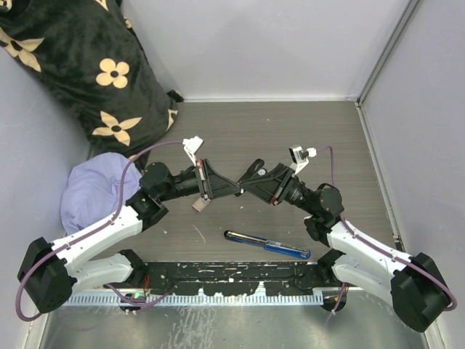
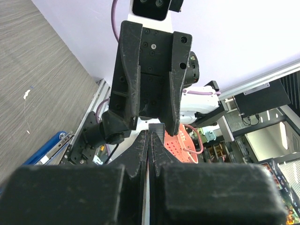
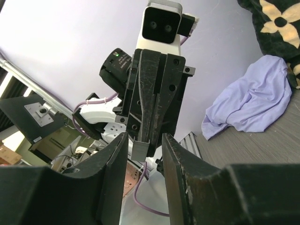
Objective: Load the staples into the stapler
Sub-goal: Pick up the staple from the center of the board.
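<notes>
My left gripper [image 1: 237,190] [image 2: 150,133] is shut on a short grey strip of staples [image 3: 140,149] [image 2: 158,127], which sticks out past its fingertips. Facing it tip to tip above the table's middle, my right gripper [image 1: 245,186] [image 3: 143,139] is open. Its fingers stand on either side of the strip without touching it. The stapler [image 1: 265,246] [image 2: 49,149], long, blue and black, lies flat on the table in front of both grippers. A small pale box [image 1: 200,206] lies under the left wrist.
A crumpled lilac cloth [image 1: 91,193] [image 3: 253,103] lies at the table's left edge, with a black flowered cushion [image 1: 80,65] behind it. Grey walls close the back and right sides. A metal rail [image 1: 232,294] runs along the near edge.
</notes>
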You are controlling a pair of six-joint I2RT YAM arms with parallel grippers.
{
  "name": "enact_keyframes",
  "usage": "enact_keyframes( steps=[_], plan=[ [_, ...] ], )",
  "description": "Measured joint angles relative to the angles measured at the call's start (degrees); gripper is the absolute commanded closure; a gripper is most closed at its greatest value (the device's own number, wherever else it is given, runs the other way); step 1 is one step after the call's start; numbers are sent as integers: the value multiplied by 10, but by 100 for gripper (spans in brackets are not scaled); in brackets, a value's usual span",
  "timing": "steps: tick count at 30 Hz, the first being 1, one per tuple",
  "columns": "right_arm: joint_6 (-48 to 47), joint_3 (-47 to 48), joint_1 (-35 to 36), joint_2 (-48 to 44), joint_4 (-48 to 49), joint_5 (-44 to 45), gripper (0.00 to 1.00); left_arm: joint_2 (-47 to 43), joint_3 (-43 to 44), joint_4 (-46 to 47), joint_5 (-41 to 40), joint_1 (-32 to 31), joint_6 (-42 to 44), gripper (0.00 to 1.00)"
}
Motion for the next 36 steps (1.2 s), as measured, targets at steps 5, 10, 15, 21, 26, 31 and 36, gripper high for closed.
enact_keyframes(
  steps=[5,10,15,21,26,31,36],
  plan=[
    [18,0,0,12,33,0,64,4,0,2,3,0,0,100],
    [23,0,0,14,40,0,66,6,0,5,4,0,-1,100],
    [23,0,0,14,38,0,65,6,0,6,4,0,-2,100],
    [21,0,0,8,30,-1,66,6,0,6,4,0,-3,100],
    [21,0,0,8,23,-1,69,6,0,7,4,0,-3,100],
    [19,0,0,7,18,-1,74,6,0,7,4,0,-3,100],
    [18,0,0,2,16,-1,76,6,0,9,5,0,-5,99]
  ],
)
